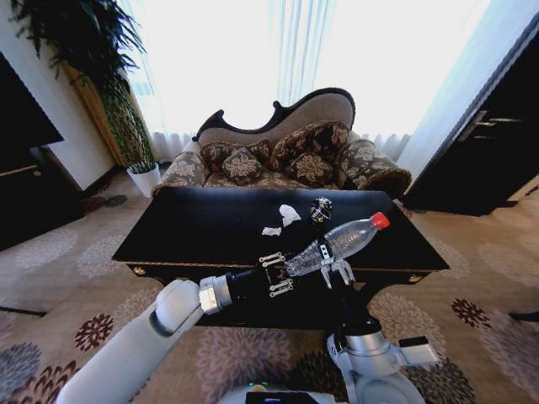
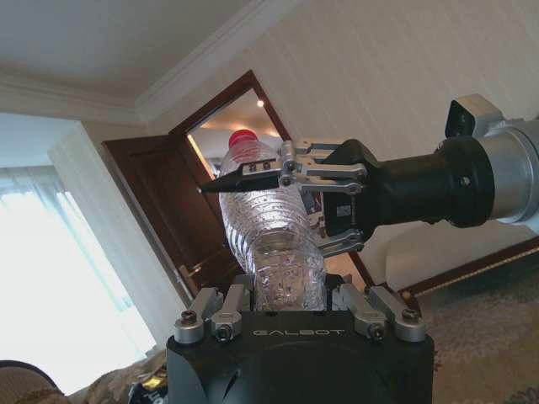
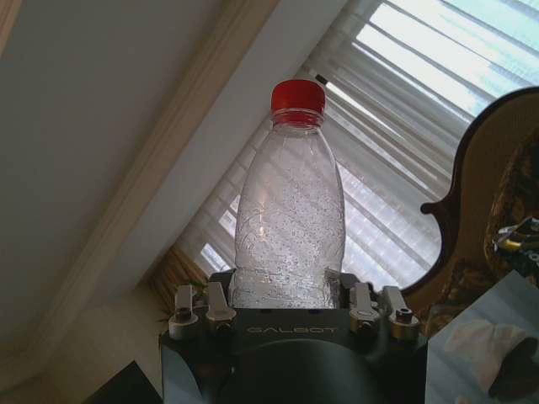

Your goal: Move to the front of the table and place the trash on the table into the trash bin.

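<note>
fingers: left gripper clamps bottle [image 1: 341,242] near its base; right gripper closing around its middle
hidden: base contact, probably left fingers
writing: GALBOT

Glossy black table [image 1: 185,231] with 2 white paper scraps [image 1: 286,215], dark wrapper [image 1: 320,209].

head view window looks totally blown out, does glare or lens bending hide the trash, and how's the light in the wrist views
Head view: the window is washed white, straight edges bow toward the corners, and the glossy table carries pale reflections, yet the paper scraps and plastic bottle stay readable. Left wrist view: the window corner is overexposed. Right wrist view: the bottle is backlit by bright blinds.
</note>
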